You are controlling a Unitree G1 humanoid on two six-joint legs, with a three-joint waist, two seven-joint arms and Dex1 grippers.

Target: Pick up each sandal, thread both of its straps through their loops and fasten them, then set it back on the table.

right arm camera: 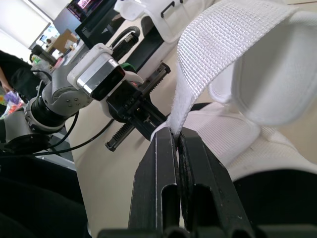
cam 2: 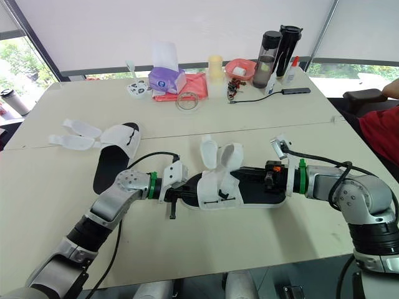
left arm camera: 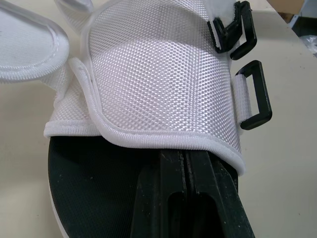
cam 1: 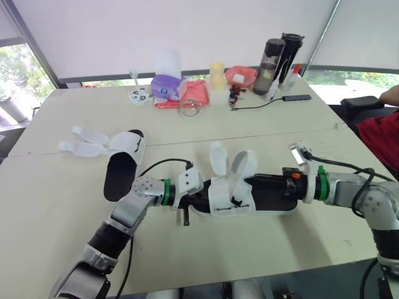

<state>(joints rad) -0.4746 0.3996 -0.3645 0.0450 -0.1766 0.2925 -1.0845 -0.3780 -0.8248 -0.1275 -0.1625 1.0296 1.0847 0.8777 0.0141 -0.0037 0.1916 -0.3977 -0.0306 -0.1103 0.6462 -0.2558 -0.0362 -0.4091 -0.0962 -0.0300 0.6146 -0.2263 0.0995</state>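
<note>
Left eye view, two-arm strap threading. The sandal (cam 1: 227, 198) in work lies on the table (cam 1: 249, 124) midway along the near edge, with its two white flaps standing upright. The second sandal (cam 1: 121, 165) rests toward the left edge with its straps spread open, well apart from the first.

The right gripper (right arm camera: 174, 134) has its fingers closed on one white strap (right arm camera: 223, 49), pinching it at its edge. The left gripper (left arm camera: 185, 154) lies along the black footbed with its fingers pressed together. Their tips are hidden under the mesh upper, so it cannot be told whether they pinch anything there.

Judged step: lead the held strap to its loop. The black loops (left arm camera: 255, 96) sit on the side of the upper. The strap should be carried over flat and untwisted, with its free end presented square to the loop opening. The left gripper should pin the sole so that the sandal neither slides nor rolls under the pull. A pinch nearer the strap's tip would probably steer it better.

Pose: the left arm (cam 1: 124, 218) reaches in from the near left corner, bent at the elbow. The right arm (cam 1: 349, 190) comes in low and level from the right edge. The two grippers point at each other along the sandal.
</note>
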